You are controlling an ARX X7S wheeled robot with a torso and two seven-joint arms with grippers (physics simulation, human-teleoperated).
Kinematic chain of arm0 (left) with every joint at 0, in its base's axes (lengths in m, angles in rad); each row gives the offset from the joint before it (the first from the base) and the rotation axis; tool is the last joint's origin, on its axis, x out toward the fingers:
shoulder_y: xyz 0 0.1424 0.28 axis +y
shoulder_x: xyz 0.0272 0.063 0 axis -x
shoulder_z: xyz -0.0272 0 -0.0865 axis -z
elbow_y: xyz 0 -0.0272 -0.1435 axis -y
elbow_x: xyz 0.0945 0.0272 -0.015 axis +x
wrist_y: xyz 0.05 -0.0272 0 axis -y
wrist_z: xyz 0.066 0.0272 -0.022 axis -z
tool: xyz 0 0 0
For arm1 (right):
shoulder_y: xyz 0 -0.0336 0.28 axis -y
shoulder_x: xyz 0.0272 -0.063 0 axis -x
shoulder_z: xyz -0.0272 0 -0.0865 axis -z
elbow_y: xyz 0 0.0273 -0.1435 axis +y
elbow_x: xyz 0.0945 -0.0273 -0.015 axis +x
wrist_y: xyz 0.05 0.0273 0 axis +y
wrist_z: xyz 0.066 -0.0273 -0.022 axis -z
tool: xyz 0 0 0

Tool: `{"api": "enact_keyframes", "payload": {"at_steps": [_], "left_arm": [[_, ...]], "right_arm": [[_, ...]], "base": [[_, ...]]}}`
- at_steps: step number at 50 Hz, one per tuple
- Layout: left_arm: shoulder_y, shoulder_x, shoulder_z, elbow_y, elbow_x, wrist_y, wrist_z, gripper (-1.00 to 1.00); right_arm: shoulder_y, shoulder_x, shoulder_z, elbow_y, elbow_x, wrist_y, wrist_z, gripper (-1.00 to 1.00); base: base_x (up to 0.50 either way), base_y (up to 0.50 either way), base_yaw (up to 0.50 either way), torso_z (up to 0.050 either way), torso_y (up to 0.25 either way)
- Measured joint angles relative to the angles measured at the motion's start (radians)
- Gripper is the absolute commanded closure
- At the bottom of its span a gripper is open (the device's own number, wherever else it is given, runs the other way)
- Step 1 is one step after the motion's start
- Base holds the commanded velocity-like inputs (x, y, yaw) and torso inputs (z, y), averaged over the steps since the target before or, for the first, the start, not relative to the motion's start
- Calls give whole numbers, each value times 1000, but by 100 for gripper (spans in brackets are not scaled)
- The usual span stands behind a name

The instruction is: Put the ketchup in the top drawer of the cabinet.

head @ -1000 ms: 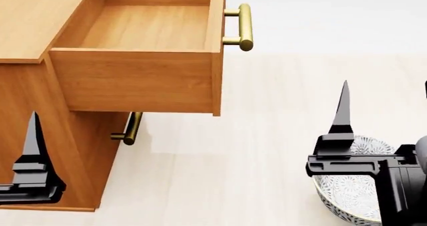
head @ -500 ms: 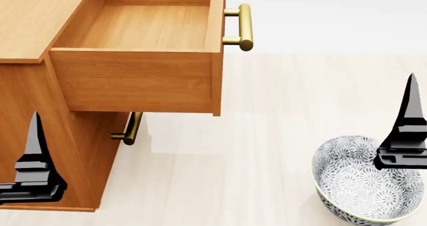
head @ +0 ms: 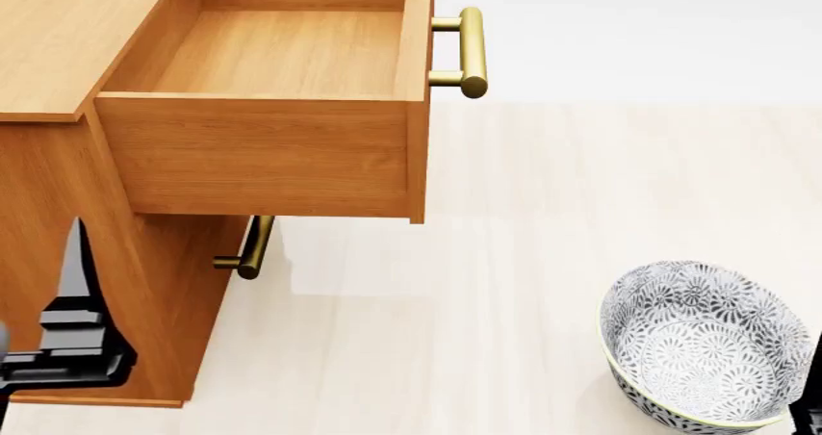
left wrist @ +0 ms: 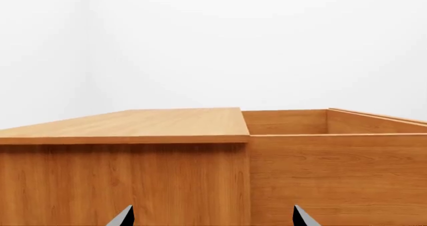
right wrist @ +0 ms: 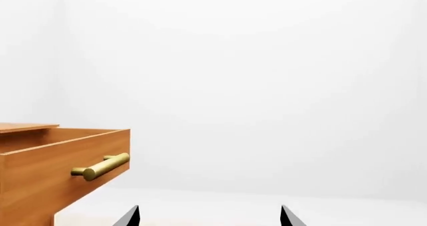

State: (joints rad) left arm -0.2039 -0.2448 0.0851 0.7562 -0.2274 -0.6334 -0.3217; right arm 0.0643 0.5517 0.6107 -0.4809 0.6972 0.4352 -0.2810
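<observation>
Top drawer (head: pixel 276 64): we see it pulled fully out of the cabinet (head: pixel 58 31), its interior bare; its brass handle (head: pixel 471 52) points away from the carcass.
Right gripper (right wrist: pixel 209 217): a second ago we saw it above the patterned bowl (head: pixel 700 344); half a second ago it was at the bowl's far edge; now only a sliver of it shows at the head view's right edge; in its wrist view two tips stand apart, nothing between them.
Left gripper (left wrist: pixel 212 217): it stays low beside the cabinet's side; tips spread and empty.
Ketchup: we find it in no view; not in the drawer, not in the bowl.
Meaning: we judge the drawer ready; the ketchup has yet to be found and grasped.
</observation>
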Motion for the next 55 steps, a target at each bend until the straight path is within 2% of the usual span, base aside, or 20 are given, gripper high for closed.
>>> {"api": "enact_keyframes", "payload": {"at_steps": [20, 36, 55], "left_arm": [[-5, -6, 6, -24, -5, 13, -6, -100], [-7, -11, 12, -46, -11, 28, -7, -100], [-6, -17, 12, -63, -20, 43, -11, -100]], "right_arm": [[-239, -113, 193, -113, 35, -95, -92, -100], [-342, -226, 235, -93, -17, -201, -158, -100], [-394, -311, 216, -37, -79, -282, -207, -100]], "base": [[0, 0, 0, 0, 0], [0, 0, 0, 0, 0], [0, 0, 0, 0, 0]]}}
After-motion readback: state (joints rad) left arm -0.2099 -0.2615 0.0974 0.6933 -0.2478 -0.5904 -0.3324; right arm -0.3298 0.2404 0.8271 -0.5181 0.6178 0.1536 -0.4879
